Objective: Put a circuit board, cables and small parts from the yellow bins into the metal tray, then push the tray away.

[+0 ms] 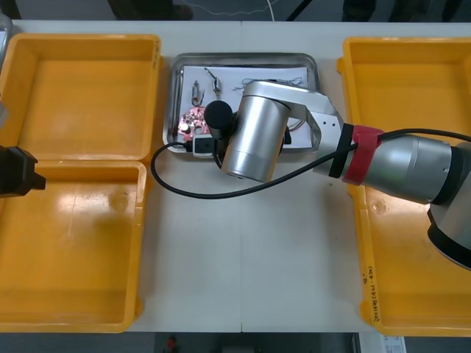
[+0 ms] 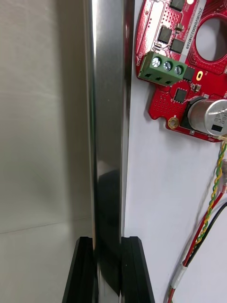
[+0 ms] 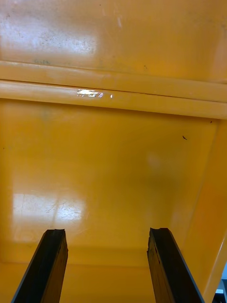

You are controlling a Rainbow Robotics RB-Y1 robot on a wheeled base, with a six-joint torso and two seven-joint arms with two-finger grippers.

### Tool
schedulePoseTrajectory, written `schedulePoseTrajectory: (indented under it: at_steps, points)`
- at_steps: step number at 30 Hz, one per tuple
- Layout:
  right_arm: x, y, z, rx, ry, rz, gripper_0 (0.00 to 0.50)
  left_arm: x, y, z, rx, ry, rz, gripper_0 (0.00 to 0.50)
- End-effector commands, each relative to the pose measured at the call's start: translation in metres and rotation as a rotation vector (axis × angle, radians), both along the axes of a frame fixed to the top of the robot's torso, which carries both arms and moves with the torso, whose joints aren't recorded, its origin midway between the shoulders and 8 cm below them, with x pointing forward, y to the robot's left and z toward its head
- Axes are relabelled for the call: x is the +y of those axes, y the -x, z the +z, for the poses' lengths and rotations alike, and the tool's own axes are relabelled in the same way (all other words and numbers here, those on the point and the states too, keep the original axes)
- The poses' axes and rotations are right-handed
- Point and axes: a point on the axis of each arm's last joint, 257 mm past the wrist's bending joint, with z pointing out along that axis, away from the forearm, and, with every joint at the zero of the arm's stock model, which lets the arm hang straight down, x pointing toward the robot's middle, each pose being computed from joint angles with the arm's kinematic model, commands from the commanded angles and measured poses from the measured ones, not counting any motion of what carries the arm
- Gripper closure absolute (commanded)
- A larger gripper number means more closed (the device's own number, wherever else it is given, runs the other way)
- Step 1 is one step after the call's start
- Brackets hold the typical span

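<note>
The metal tray (image 1: 176, 88), white inside, lies at the table's far middle. My right gripper (image 2: 108, 265) is shut on its shiny near rim (image 2: 106, 118), one finger on each side of the lip; in the front view the silver wrist (image 1: 254, 140) covers that spot. Inside the tray lie a round red circuit board (image 1: 193, 121) (image 2: 184, 61), a twisted green and yellow cable (image 2: 215, 189), a black cable (image 2: 210, 225) and small metal parts (image 1: 197, 92). My left gripper (image 3: 106, 236) hangs open over the near left yellow bin (image 1: 70, 250), holding nothing.
Two yellow bins stand at each side: far (image 1: 405, 81) and near (image 1: 412, 257). The arm's own black cable (image 1: 191, 191) loops over the table just in front of the tray. Bare table lies between the near bins.
</note>
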Motion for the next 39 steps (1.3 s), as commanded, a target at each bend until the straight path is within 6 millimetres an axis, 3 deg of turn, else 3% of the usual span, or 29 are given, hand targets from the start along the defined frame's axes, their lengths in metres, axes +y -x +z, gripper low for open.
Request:
schedulePoseTrajectory:
  at_steps: [1,21,39]
  points:
    - [0.021,-0.019,0.034,-0.077,0.005,0.057,0.500,0.014,0.005,0.012,-0.017,-0.081,-0.059,0.000]
    - [0.032,-0.062,0.056,-0.163,-0.090,0.087,0.500,0.014,0.005,0.012,-0.017,-0.081,-0.059,0.000]
    - [0.019,-0.082,0.056,-0.190,-0.071,0.097,0.500,0.014,0.005,0.012,-0.017,-0.081,-0.059,0.000]
